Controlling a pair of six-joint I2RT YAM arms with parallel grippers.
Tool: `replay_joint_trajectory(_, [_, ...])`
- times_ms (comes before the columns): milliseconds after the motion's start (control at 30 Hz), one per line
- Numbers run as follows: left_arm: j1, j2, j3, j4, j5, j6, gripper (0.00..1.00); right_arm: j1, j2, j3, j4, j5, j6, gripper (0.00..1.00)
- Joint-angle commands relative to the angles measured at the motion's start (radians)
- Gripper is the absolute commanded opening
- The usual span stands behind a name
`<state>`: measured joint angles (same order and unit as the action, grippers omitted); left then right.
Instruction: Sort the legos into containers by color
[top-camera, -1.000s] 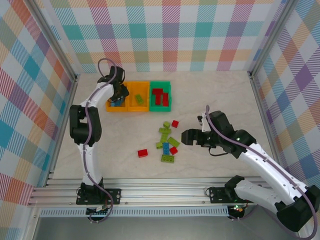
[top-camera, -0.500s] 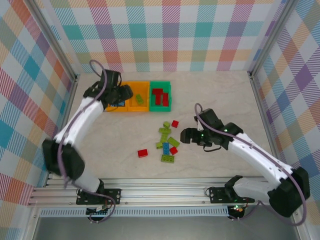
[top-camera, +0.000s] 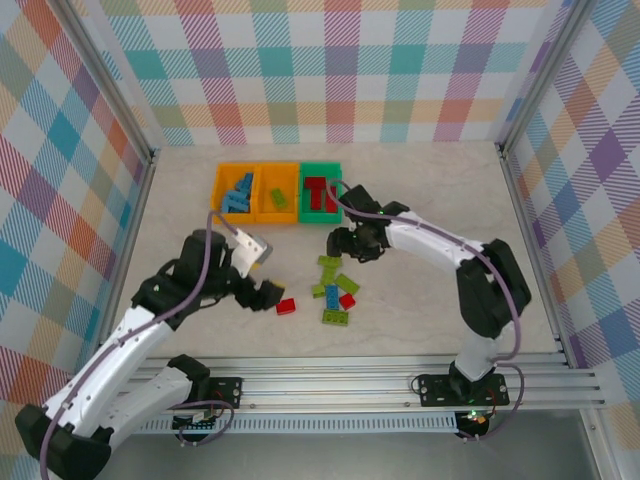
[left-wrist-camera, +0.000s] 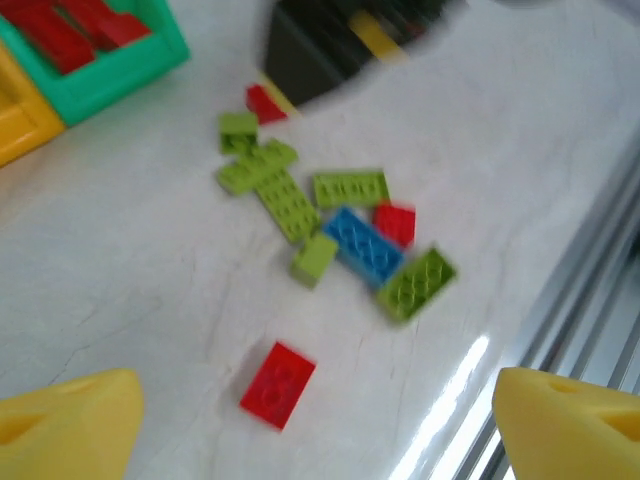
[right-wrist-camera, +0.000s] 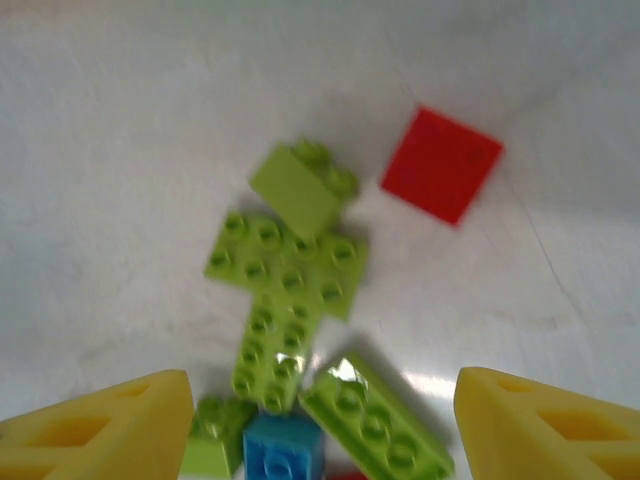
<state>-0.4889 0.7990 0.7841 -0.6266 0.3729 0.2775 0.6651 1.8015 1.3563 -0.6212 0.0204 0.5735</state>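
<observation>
legos (left-wrist-camera: 288, 203) are small studded bricks; loose on the counter (top-camera: 430, 200) lie six lime, three red, one blue, the rest sorted in three joined containers (top-camera: 277, 193). left gripper (top-camera: 266, 296), at the containers a second ago, now hovers wide open, empty, by a lone red brick (top-camera: 286, 306); right gripper (top-camera: 338, 243), likewise spread and empty, has shifted to the pile's far end.

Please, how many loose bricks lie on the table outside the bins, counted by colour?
Lime green bricks: 6
Red bricks: 3
Blue bricks: 1
Total: 10
</observation>
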Motion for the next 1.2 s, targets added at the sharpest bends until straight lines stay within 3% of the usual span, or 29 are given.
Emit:
replay_joint_trajectory(0, [0.000,-0.118,-0.083,0.079,0.096,0.249,1.00,0.031,0.097,0.124,-0.035,0.108,-0.101,0.68])
replay_joint_trajectory(100, [0.000,-0.186,-0.135,0.099,0.087,0.340,1.00,0.033,0.191,0.229,-0.103,0.128,-0.218,0.63])
replay_joint_trajectory(233, [0.002,-0.210,-0.161,0.111,0.074,0.361,1.00,0.033,0.285,0.322,-0.178,0.091,-0.322,0.61])
replay_joint_trajectory(700, [0.001,-0.159,-0.152,0.105,0.080,0.359,1.00,0.032,0.387,0.387,-0.187,0.095,-0.342,0.40])
replay_joint_trajectory(767, [0.001,-0.158,-0.151,0.107,0.079,0.358,1.00,0.033,0.392,0.403,-0.196,0.097,-0.345,0.44])
replay_joint_trajectory(900, [0.001,-0.157,-0.151,0.109,0.076,0.354,1.00,0.033,0.413,0.445,-0.206,0.116,-0.341,0.67])
replay_joint_trajectory(933, [0.002,-0.156,-0.152,0.110,0.077,0.356,1.00,0.032,0.423,0.460,-0.207,0.116,-0.343,0.69])
replay_joint_trajectory(1167, [0.001,-0.153,-0.151,0.103,0.068,0.358,1.00,0.031,0.523,0.585,-0.260,0.117,-0.351,0.61])
